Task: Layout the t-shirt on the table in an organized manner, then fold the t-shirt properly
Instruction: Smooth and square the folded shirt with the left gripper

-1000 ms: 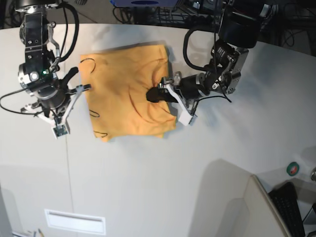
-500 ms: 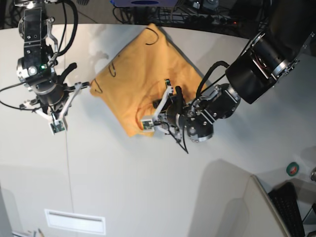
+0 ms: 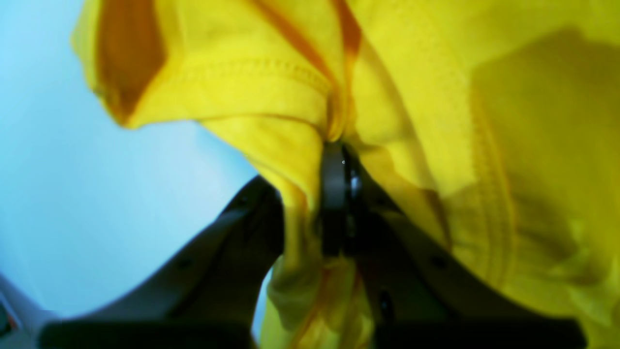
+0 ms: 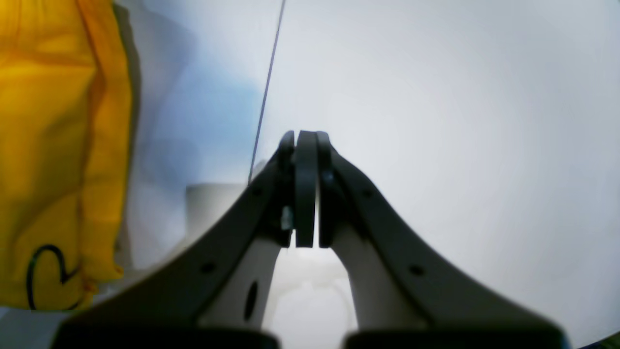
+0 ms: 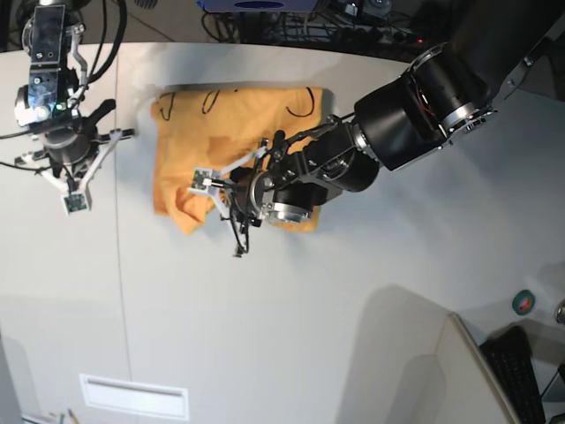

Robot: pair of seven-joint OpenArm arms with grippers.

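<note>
While the left hand pinches the t-shirt, right hand clenched empty, pale table, dark seam.

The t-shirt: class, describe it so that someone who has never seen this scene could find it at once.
Start at the wide pale table and look to its far middle, between the two arms. There lies the t-shirt, bunched, its near part pinched by the left gripper. It is the only orange thing, with thin black line marks along its far edge.

My left claw: dark jaws pinched tight on bunched fold of t-shirt. I note stitched hem running above jaws, cloth filling frame right. Pale worktop at left, blurred.
</note>
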